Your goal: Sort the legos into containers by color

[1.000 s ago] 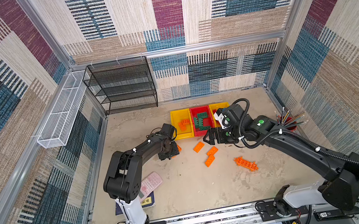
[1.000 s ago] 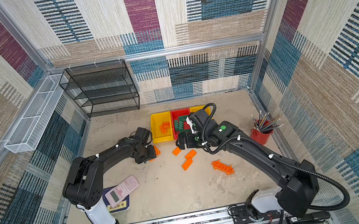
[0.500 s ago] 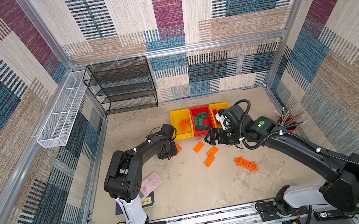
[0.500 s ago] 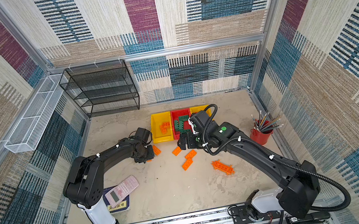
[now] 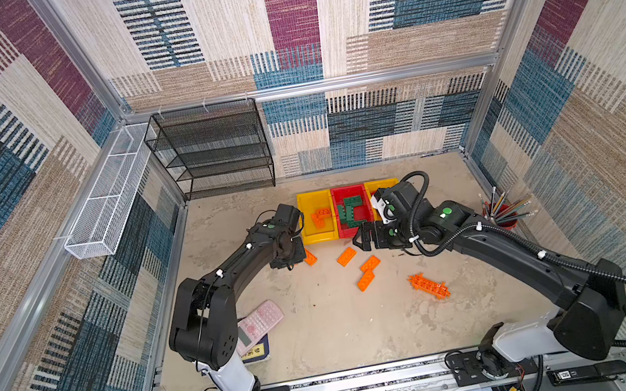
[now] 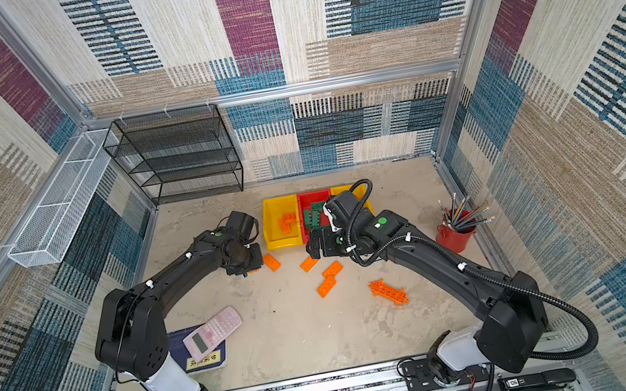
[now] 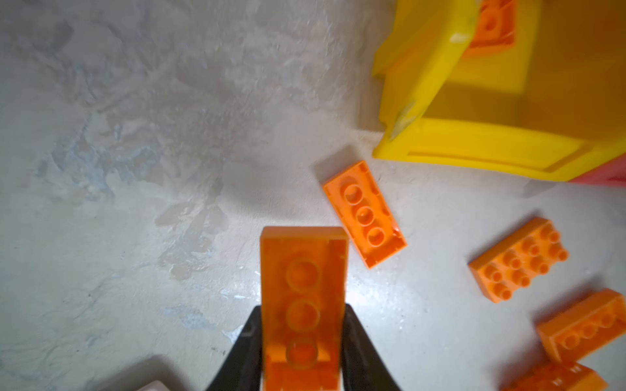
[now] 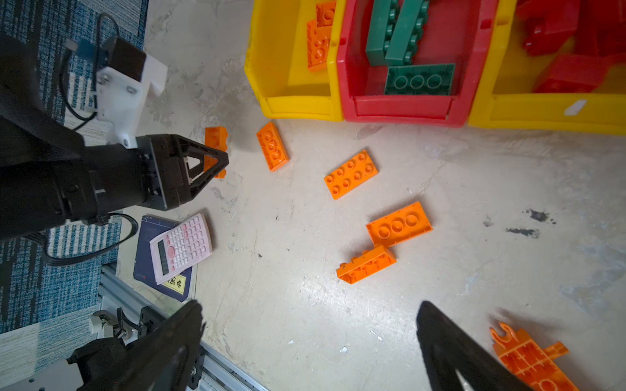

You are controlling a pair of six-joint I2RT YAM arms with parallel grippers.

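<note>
Lying nearest the base rail on the left arm's side, a pink calculator (image 5: 257, 326) is seen partly on top of a dark notebook (image 5: 258, 351). Farther in, towards the right arm, the spiky orange lattice piece (image 5: 428, 286) is found flat on the table (image 5: 325, 342), apart from everything else.

Beyond it, an orange brick on its side (image 5: 365, 280) is seen just beside an underside-up orange brick (image 5: 370, 263). A studs-up orange brick (image 5: 346, 256) is set a little farther back.

The left gripper (image 7: 302, 309) is clamped narrowly on a held orange brick (image 7: 305, 270), which is gripped by its long sides with the hollow underside turned to the wrist camera. Close to it, a fourth loose brick (image 7: 364, 213) is laid underside up in front of the first yellow bin (image 5: 320, 238).

The right gripper (image 8: 310, 304) is spread wide with nothing between its jaws, and is held over the table in front of the red bin (image 8: 403, 108).

The three bins are lined up side by side. Orange bricks (image 5: 321, 217) are held in the first yellow bin and dark green bricks (image 8: 420, 79) in the red bin. Red bricks (image 8: 559, 34) are held in the second yellow bin (image 8: 542, 111).

A red pencil cup (image 6: 454, 236) is placed by the right wall. At the far wall a black mesh shelf (image 5: 212, 152) is stood.
</note>
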